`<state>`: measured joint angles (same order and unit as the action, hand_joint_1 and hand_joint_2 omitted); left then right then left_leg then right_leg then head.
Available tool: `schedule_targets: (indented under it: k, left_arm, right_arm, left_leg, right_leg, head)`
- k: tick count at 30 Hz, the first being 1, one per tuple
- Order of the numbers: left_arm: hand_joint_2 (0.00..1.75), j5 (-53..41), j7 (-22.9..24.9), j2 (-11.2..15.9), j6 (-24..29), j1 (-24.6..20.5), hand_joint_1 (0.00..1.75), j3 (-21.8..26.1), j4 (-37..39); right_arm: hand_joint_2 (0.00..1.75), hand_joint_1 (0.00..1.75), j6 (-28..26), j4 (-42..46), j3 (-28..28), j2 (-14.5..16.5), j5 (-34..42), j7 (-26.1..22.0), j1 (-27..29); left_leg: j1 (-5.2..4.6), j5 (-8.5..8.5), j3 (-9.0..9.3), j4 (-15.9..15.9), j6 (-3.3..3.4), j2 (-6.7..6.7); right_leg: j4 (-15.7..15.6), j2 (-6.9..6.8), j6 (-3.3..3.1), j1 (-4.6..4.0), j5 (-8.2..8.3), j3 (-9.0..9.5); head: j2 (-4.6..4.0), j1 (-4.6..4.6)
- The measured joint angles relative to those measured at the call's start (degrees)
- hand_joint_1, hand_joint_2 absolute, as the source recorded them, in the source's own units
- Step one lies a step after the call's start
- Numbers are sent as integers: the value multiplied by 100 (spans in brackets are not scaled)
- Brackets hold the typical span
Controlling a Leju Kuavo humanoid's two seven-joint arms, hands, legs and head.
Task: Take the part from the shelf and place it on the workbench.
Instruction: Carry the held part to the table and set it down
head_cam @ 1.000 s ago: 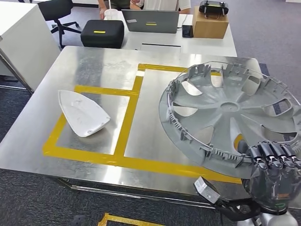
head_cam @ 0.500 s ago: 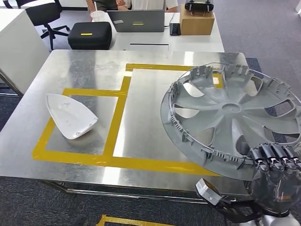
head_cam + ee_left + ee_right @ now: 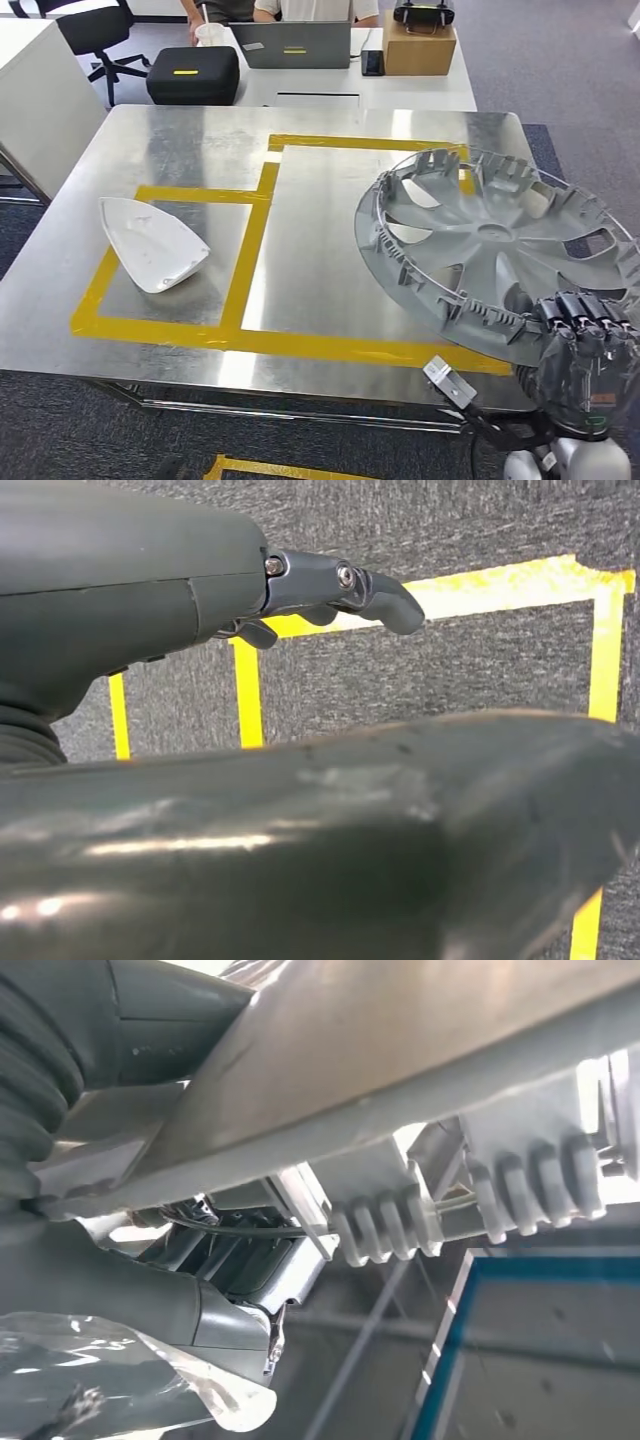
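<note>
A large grey wheel cover [image 3: 490, 245] hangs tilted, inner side up, over the right taped field of the steel workbench [image 3: 317, 250]. My right hand [image 3: 585, 360] grips its near rim at the table's front right corner, dark fingers curled over the edge. In the right wrist view the cover's ribbed rim clips [image 3: 377, 1230] pass close over the right hand [image 3: 136, 1290]. My left hand [image 3: 249, 600] hangs above the floor, holding nothing, one finger [image 3: 377, 590] stretched out away from the thumb.
A white shell-shaped part [image 3: 151, 242] lies in the left yellow-taped field. Yellow tape [image 3: 253, 235] divides the bench. Behind it stands a white desk with a laptop [image 3: 294, 42], a black case [image 3: 192, 75] and a cardboard box [image 3: 419, 45]; people sit there. An office chair [image 3: 94, 30] stands at the far left.
The whole view shifted left a second ago as the camera moved. Since half a second ago the wheel cover has slid slightly to the right with my right hand.
</note>
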<state>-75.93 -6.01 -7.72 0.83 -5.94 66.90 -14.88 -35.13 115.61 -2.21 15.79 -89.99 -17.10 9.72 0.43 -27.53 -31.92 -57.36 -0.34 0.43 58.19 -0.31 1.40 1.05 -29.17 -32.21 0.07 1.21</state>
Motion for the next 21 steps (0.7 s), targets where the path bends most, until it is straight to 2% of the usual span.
schedule_targets:
  k: [4, 15, 21]
  left_arm:
    - [0, -6, 0, -2, -5, -1, 0, 0, 0]
    - [0, -31, 35, -31, -37, -6, 0, 2, 0]
    - [0, -56, 85, -37, -27, 0, 0, 2, 0]
  right_arm:
    - [175, 175, 234, -203, -22, -153, 0, 418, -152]
    - [175, 175, 439, -1190, -331, -998, 0, 1377, -654]
    - [175, 175, 450, -1690, -367, -1576, 0, 1822, -878]
  left_leg:
    - [-14, 0, -6, -14, 0, 0]
    - [-20, -7, -37, -57, 12, 1]
    - [-21, -7, -46, -64, 13, 0]
  right_leg:
    - [-3, -1, 10, 12, 13, 1]
    - [-5, -1, 37, 20, 31, -9]
    - [-5, -8, 37, 20, 32, -11]
  head:
    - [0, 2]
    - [0, 2]
    - [0, 0]
